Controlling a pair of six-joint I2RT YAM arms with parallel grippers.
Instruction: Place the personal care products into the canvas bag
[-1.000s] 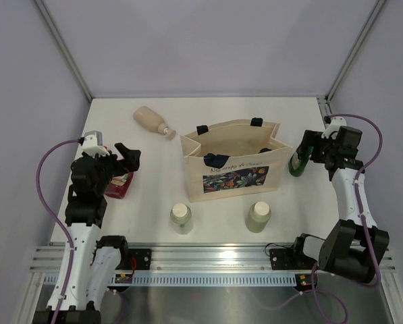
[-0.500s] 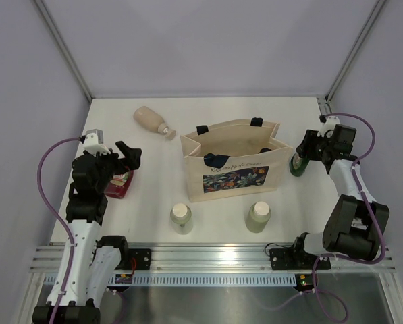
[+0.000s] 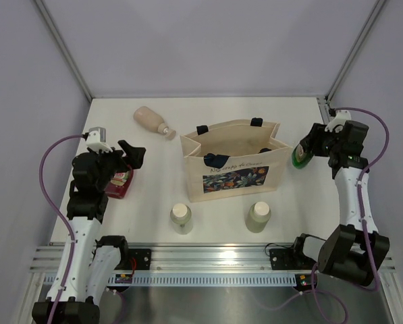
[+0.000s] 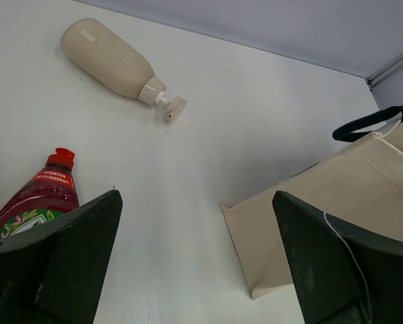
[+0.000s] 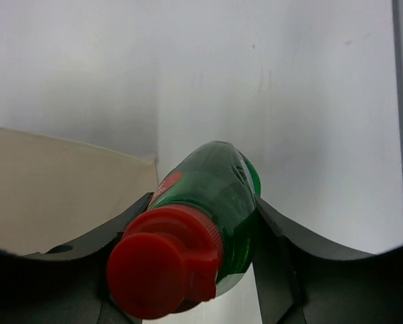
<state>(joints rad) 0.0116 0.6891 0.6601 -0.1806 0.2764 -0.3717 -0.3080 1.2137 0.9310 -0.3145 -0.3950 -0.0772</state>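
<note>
"Five bottles show. Where is the green one [image 3: 298, 156]?"

"Pinched in the right tool [image 3: 309, 148], one finger on each side of its body. In the right wrist view its red cap [image 5: 164, 262] points back at the camera. It sits just outside the right end of the canvas bag [image 3: 235, 162], up near the rim, not inside."

"And the bag?"

"It stands open in the middle of the desk [image 3: 221, 111], with the flower print facing the near edge and the navy handles [image 3: 202, 129] drooping at the rim. I can't make out what lies inside."

"What about the others?"

"Two pale cylinders stand upright in front of the bag, one [image 3: 181, 217] near its left corner and one [image 3: 258, 216] near its right, both apart from it. A beige pump bottle [image 3: 150, 120] lies on its side behind the bag's left corner, its nozzle pointing toward the bag. One red bottle [image 3: 120, 183] lies well left of the bag."

"And the left tool [image 3: 131, 155]?"

"Spread wide and holding nothing. It hangs over the red bottle, whose cap pokes out beside the left finger [image 4: 52, 263] in the left wrist view. Whether they touch I cannot tell."
</note>
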